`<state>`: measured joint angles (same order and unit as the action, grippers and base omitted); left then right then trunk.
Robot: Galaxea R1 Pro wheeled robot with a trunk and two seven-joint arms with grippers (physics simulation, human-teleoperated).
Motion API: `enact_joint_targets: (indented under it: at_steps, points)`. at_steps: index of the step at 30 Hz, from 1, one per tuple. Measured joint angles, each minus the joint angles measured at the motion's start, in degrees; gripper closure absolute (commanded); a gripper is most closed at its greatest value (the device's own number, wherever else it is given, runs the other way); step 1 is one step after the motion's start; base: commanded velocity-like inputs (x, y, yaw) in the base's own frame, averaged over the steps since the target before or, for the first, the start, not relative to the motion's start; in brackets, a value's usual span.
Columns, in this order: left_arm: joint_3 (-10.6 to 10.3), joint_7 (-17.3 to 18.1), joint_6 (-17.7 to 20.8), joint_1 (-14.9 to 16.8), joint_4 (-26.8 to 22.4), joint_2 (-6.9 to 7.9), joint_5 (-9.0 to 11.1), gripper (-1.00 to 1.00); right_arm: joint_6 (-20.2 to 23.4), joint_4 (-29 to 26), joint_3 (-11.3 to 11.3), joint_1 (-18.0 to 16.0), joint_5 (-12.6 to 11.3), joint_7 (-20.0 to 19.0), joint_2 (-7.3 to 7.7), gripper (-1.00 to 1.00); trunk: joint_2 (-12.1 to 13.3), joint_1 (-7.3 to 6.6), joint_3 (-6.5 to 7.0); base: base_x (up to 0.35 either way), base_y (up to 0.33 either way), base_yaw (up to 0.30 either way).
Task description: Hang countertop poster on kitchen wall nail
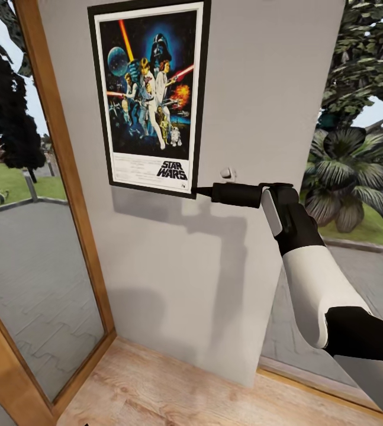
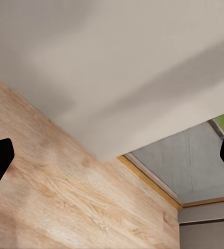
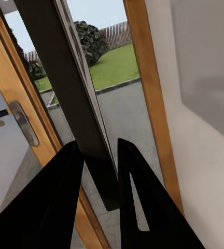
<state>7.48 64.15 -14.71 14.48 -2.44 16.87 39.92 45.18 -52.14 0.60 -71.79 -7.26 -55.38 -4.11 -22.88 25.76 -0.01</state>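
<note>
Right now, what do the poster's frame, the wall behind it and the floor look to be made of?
The poster has a thin matte black frame, plastic or painted wood, unclear. The wall looks like smooth matte grey-white plaster or paint. The floor looks like light wood planks, with visible grain.

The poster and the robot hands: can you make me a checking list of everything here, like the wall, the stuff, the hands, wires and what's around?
Surface: grey wall panel above a wooden floor.
Job's things: the poster is in front of the wall, upright, gripped at its lower right corner; a small pale wall fitting sits just right of that corner, possibly a nail.
Clutter: nothing seen.
Grippers: right gripper closed on the poster's black frame edge; left gripper open, holding nothing, over the floor.
Cables: nothing seen.
Surroundings: wood-framed glass door to the left, leafy plants outside to the right.
</note>
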Motion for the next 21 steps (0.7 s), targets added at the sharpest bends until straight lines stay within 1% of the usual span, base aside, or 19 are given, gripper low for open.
enact_joint_targets:
  at_steps: [12,21]
  points:
    - [0.04,0.06,0.0,0.0,0.0,0.17,0.0,-1.0,-0.08,0.67,0.02,0.02,0.3,-0.01,0.0,1.0,0.01,0.0,0.41,0.0,0.0,0.0]
    - [0.08,0.06,0.0,0.0,0.0,0.31,0.0,-1.0,-0.08,3.22,0.14,0.0,0.19,0.23,0.03,1.0,0.01,0.0,0.42,0.0,0.0,0.0]
